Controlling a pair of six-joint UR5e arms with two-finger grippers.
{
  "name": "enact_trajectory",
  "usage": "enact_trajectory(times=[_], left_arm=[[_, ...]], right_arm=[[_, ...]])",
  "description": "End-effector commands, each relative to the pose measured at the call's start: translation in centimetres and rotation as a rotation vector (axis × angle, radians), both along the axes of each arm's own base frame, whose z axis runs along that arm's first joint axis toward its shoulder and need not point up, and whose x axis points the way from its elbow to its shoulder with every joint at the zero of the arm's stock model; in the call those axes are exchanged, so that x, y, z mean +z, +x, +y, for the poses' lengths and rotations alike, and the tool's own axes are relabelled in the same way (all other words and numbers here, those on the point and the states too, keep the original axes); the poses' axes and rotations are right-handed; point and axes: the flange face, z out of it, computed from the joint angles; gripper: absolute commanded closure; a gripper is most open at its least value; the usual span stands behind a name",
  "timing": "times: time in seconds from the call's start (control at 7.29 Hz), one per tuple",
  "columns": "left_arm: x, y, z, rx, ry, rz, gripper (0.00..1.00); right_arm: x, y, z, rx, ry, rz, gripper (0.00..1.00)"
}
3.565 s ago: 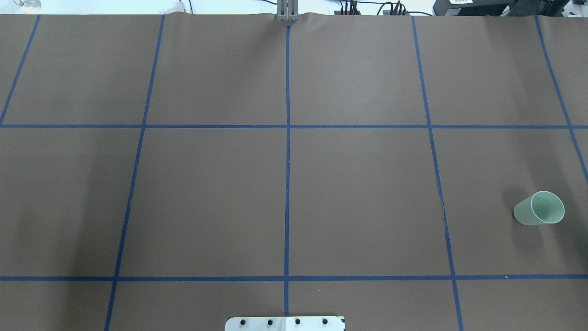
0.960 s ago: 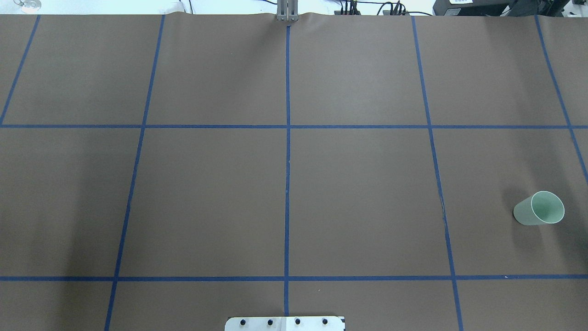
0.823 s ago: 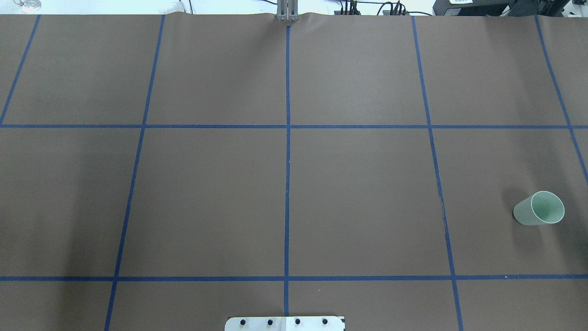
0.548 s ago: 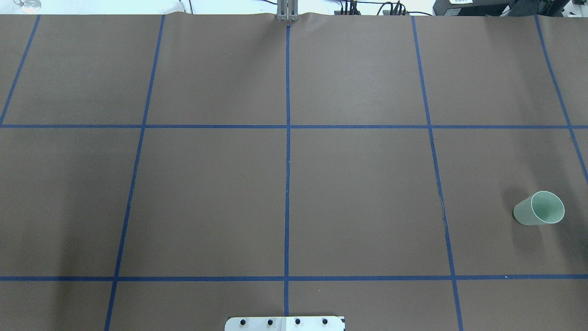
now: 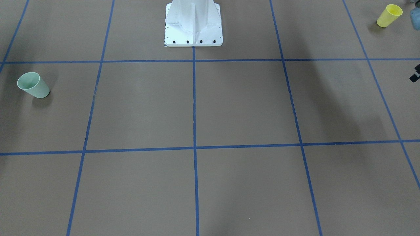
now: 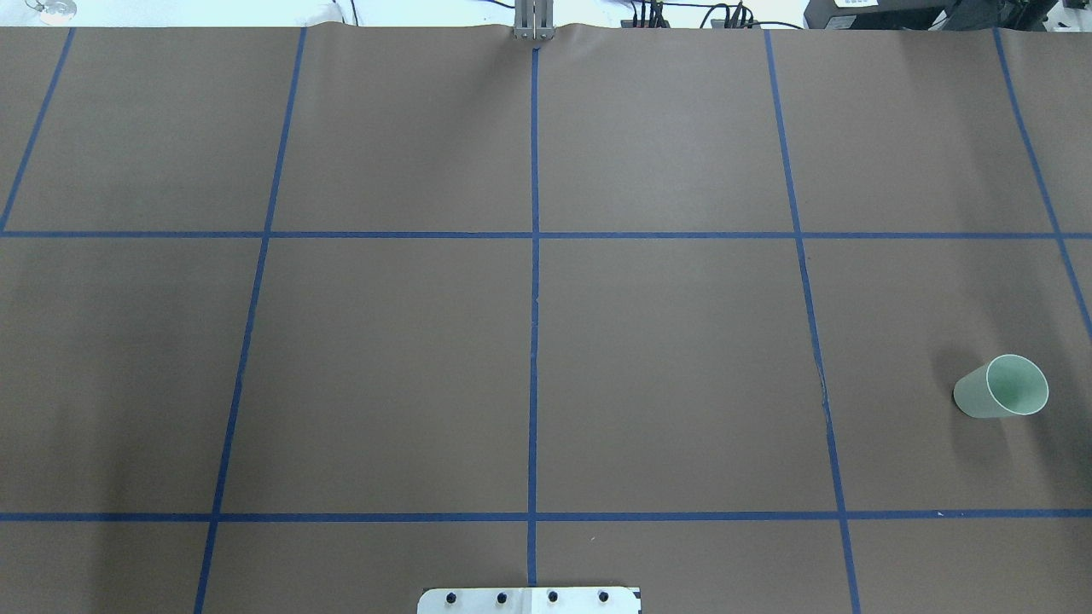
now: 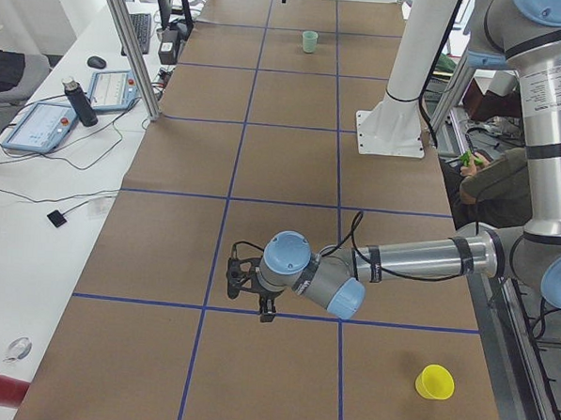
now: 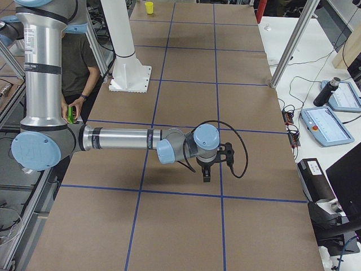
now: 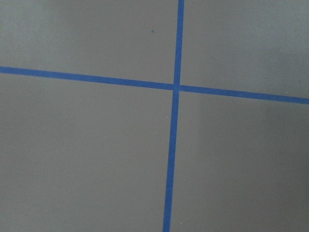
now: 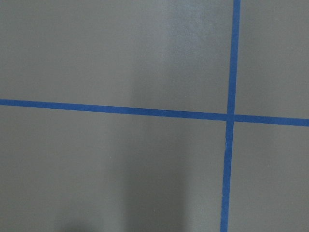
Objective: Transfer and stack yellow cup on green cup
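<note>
The yellow cup stands upright near the robot's left table end, also in the left view and far off in the right view. It is outside the overhead view. The green cup stands upright, rim up, near the right end. My left gripper hangs above a tape crossing, well apart from the yellow cup. My right gripper hangs above the paper near another crossing. Both show only in the side views, and they are open. The wrist views show only paper and tape.
The white robot pedestal stands at the table's middle edge. Brown paper with a blue tape grid covers the table. A side bench holds tablets and a bottle. A person sits behind the robot. Aluminium posts stand at the far edge.
</note>
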Motion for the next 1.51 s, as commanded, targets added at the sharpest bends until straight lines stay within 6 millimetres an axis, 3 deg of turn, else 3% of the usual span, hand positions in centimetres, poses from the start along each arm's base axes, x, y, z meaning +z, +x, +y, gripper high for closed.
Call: enact_trajectory(times=[0.0,0.14,0.27,0.41,0.55,0.82,1.1,1.37], left_arm=[[-0.7,4.2,0.3,-0.082,-0.186,0.056,0.0],[-1.1,6.3,0.5,-0.118,-0.286,0.071,0.0],[-2.9,10.7,0.4,-0.208,-0.359,0.019,0.0],[-4.1,12.9,1.1,-0.27,-0.382,-0.016,0.0],[-2.7,11.3,3.6,-0.3,-0.405,-0.062,0.0],[-0.1,8.7,6.4,-0.409,-0.419,-0.193,0.0],[0.2,8.6,6.8,-0.526,-0.515,-0.214,0.0],[1.6,10.1,8.5,-0.557,-0.507,-0.297,0.0]], right_arm=[[0.1,0.0,0.0,-0.001,-0.002,-0.001,0.0],[0.3,0.0,0.0,-0.001,-0.006,0.0,0.0],[0.6,0.0,0.1,-0.002,-0.009,0.0,0.0],[0.6,0.0,0.1,-0.002,-0.009,0.0,0.0],[0.7,0.0,0.1,-0.003,-0.01,0.002,0.0],[0.6,0.0,0.1,-0.004,-0.006,0.001,0.0],[-0.3,0.0,0.0,-0.004,0.013,-0.001,0.0],[-2.0,0.1,0.0,0.001,0.047,0.004,0.0]])
